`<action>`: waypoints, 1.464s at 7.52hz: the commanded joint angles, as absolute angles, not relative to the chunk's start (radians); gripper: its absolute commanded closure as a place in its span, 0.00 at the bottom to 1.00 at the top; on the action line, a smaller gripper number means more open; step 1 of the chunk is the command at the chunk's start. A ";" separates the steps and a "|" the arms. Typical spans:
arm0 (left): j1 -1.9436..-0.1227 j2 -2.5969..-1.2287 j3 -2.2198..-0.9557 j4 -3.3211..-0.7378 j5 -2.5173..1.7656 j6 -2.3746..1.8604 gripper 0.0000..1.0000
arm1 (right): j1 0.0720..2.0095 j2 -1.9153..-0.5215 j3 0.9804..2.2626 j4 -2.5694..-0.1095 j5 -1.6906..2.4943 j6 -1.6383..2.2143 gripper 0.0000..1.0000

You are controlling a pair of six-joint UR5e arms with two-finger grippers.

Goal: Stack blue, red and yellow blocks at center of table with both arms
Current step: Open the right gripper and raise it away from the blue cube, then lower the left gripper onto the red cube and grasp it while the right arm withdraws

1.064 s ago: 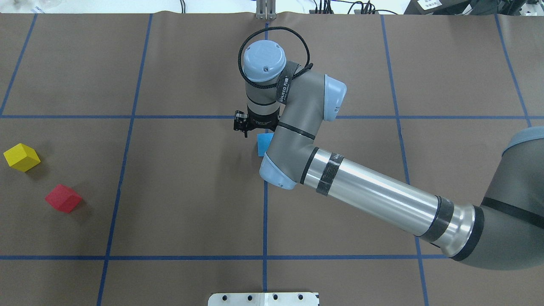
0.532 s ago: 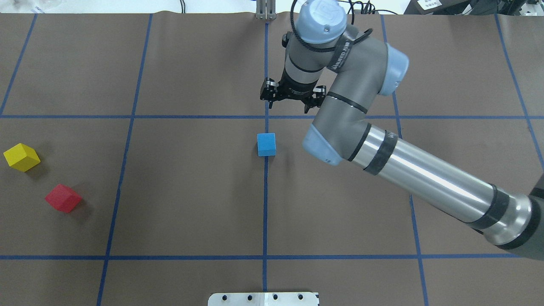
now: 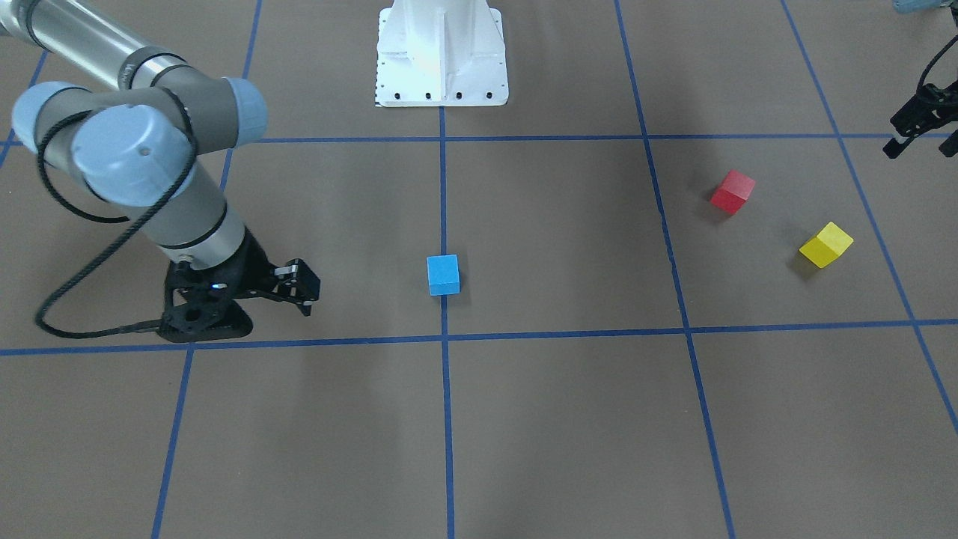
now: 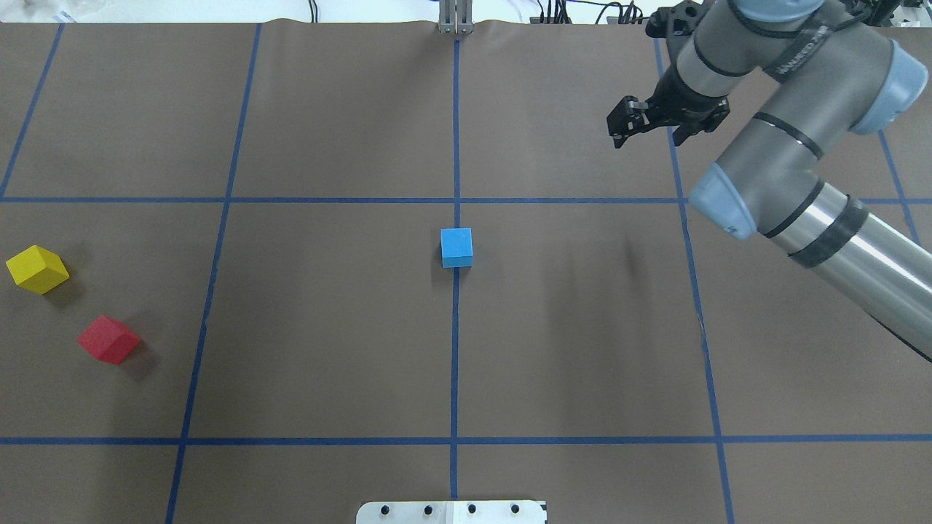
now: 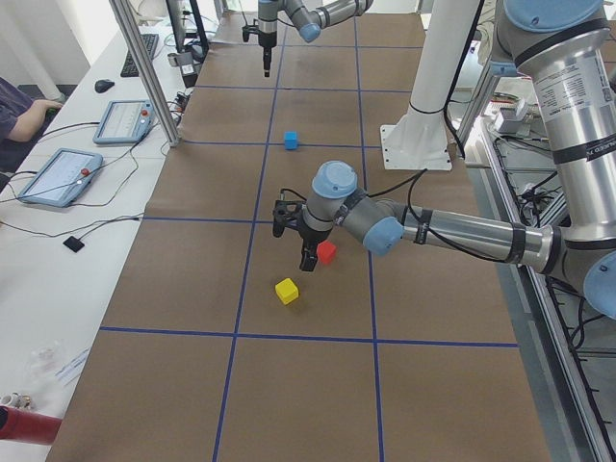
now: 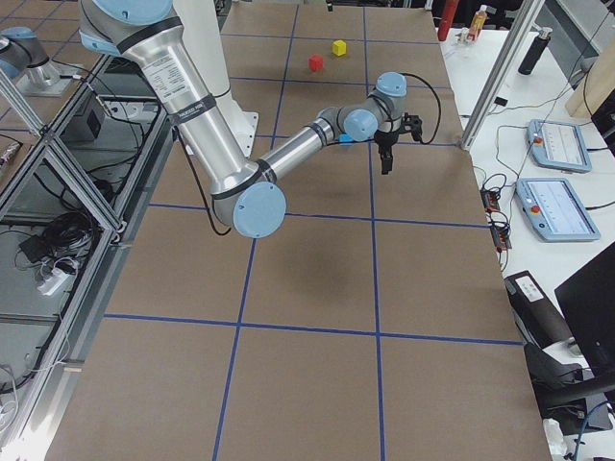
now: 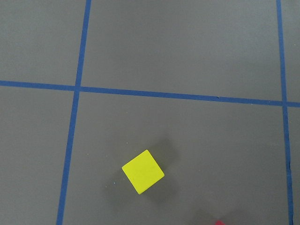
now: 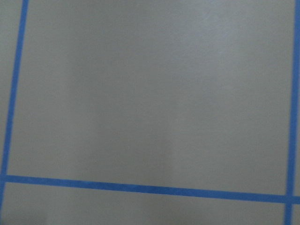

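Observation:
The blue block (image 4: 456, 247) stands alone on the centre grid line, also seen in the front view (image 3: 442, 274). The red block (image 4: 108, 339) and the yellow block (image 4: 37, 269) lie apart at the table's left end. My right gripper (image 4: 648, 127) is open and empty, raised off the table, far right of and beyond the blue block. My left gripper (image 3: 924, 138) hangs open and empty above the table near the red block (image 3: 733, 192) and yellow block (image 3: 825, 245). The left wrist view shows the yellow block (image 7: 143, 171) below it.
The white robot base plate (image 4: 451, 511) sits at the near middle edge. Blue tape lines (image 4: 456, 364) divide the brown table cover. A side bench with tablets (image 5: 58, 173) runs along the far edge, with an operator's arm (image 5: 24, 115) there.
My right gripper has left the blue block at the centre, lifted and swung away to the far right. The three blocks have not moved.

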State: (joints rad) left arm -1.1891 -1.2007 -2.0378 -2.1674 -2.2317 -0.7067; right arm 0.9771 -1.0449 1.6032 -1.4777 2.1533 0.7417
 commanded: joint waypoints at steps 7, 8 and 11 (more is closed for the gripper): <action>-0.742 -1.308 -1.905 -2.341 -1.967 -0.560 0.02 | 1.209 -1.285 1.620 -1.466 2.244 0.314 0.00; -0.742 -1.327 -1.889 -2.341 -1.967 -0.561 0.02 | 1.209 -1.292 1.621 -1.466 2.244 0.314 0.00; -0.720 -1.371 -1.835 -2.341 -1.967 -0.563 0.01 | 1.209 -1.292 1.634 -1.476 2.258 0.314 0.00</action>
